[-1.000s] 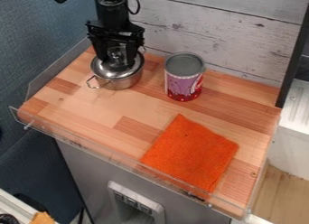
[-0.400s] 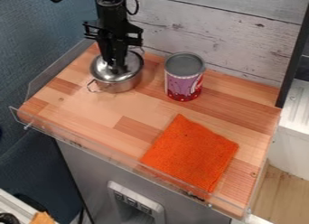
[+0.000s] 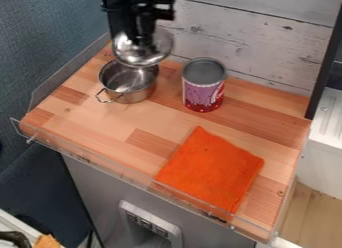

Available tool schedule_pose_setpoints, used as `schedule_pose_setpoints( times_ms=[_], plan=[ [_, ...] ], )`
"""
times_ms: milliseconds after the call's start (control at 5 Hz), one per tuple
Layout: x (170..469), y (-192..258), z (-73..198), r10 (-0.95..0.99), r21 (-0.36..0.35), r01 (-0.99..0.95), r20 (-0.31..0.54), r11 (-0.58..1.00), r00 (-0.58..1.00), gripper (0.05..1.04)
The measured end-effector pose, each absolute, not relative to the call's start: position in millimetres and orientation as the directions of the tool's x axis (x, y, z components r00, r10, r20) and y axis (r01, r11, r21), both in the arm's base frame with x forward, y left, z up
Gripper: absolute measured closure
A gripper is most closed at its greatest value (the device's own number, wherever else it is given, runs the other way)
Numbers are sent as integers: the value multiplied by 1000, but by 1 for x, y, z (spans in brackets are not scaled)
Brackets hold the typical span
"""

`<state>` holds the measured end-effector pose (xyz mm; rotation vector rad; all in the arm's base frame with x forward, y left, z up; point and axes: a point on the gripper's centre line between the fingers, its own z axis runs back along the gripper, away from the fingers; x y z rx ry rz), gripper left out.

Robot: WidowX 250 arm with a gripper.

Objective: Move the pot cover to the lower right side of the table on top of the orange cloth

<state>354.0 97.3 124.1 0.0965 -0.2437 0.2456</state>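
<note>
The wooden tabletop (image 3: 93, 122) ends at a clear rim (image 3: 87, 156) in front, a planked wall (image 3: 247, 32) behind; bare wood runs between the pot (image 3: 137, 95) and the orange cloth (image 3: 210, 169) at lower right; a can (image 3: 202, 92) stands nearer the wall; the gripper (image 3: 141, 41), closed on the pot cover (image 3: 143, 55), holds it above the pot; earlier the cover sat on the pot, now it has risen.

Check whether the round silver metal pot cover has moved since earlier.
Yes, held by the black gripper, the cover rose off the silver metal pot, which stayed put, and shifted slightly right in view.
</note>
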Motion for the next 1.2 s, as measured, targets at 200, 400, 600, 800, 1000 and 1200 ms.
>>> schedule_pose_setpoints(
  times_ms=[200,400,600,800,1000,1200],
  plan=[
    [335,51,115,177,24,-186,210,982,961,805],
    [310,6,104,92,25,-98,162,995,982,805],
    [290,-21,85,21,48,-27,114,999,993,805],
    [279,-41,73,-29,42,25,99,999,995,805],
    [273,-45,50,-48,28,46,51,999,998,805],
    [273,-46,28,-65,27,64,21,998,998,805]
  ],
)
